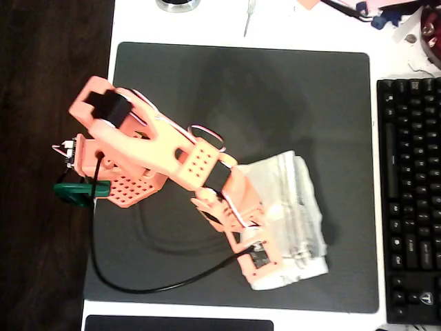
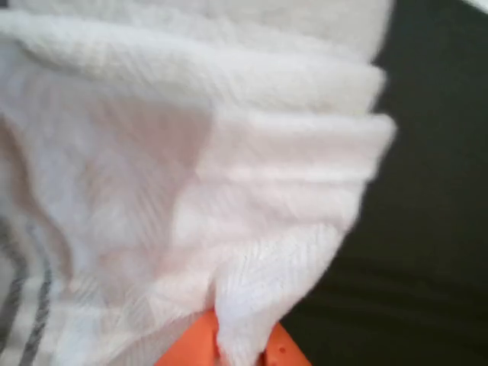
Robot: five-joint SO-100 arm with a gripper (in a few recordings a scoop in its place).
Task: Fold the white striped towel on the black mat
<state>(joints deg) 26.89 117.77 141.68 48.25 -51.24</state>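
In the overhead view the orange arm reached from the mat's left side down toward its lower right, where the towel lay bunched in several folds on the mat. The tool sat over the towel's lower left edge, its tip hidden among the cloth. In the wrist view the towel hung in layered folds close to the lens, with thin grey stripes at the lower left, and two orange fingertips showed at the bottom with a fold of cloth between them; whether the tool was clamped on the towel could not be told. The mat lay dark to the right. A black keyboard stood on the white surface just right of the mat; its key legends were too small to read. A black cable curved across the mat's lower left.
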